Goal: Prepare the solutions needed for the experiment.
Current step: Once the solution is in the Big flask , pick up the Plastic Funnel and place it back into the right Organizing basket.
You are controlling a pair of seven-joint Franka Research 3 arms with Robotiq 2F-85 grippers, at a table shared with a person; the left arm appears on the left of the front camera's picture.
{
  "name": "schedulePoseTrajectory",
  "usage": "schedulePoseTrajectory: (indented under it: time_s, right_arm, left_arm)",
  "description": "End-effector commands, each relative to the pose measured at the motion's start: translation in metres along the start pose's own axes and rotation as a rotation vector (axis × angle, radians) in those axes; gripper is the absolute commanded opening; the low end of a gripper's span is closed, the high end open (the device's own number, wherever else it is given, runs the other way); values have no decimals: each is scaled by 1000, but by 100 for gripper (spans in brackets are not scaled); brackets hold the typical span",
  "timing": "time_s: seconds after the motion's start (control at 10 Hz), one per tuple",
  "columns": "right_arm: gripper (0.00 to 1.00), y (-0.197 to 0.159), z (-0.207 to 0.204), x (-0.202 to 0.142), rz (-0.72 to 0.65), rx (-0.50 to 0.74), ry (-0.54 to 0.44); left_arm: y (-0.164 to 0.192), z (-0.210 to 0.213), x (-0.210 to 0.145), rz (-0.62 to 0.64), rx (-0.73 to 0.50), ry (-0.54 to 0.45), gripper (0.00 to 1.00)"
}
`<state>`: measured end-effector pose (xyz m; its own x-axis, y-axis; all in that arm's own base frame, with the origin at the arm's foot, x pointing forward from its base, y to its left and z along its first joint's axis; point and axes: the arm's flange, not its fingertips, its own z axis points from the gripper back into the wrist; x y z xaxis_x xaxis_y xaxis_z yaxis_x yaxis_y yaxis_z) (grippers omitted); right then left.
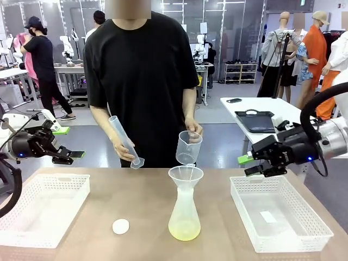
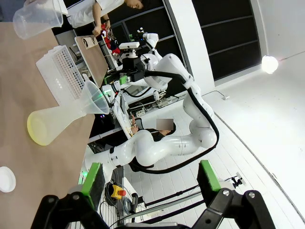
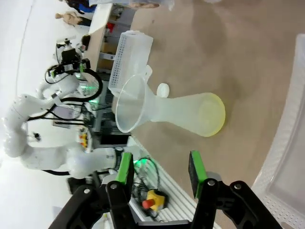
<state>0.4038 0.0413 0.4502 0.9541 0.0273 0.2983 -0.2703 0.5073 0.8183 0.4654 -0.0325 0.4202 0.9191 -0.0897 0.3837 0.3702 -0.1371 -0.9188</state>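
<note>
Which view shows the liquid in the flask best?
Front view: the flask stands upright and side-on, so the pale yellow liquid reads as a thin layer at its base. Both wrist views are rolled sideways and show it as a yellow band along the flask's bottom edge.

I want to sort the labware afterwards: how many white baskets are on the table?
2. The left basket sits at the robot's left end of the table; the right basket sits at its right end. None looks hidden.

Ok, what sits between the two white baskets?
In the front view, a frosted flask topped by a funnel, pale yellow liquid at its bottom, and a small white cap.
</note>
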Motion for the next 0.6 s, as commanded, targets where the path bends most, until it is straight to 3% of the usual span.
schedulePoseTrajectory:
  time_s: [0.0,0.5]
  right_arm:
    - [59,33,-23,-4,104,-182,-11]
    - [59,91,-58,4,211,-466,60]
  left_arm:
    - [-1,0,1,-8,-1,1,100]
    - [-1,0,1,-8,-1,1,100]
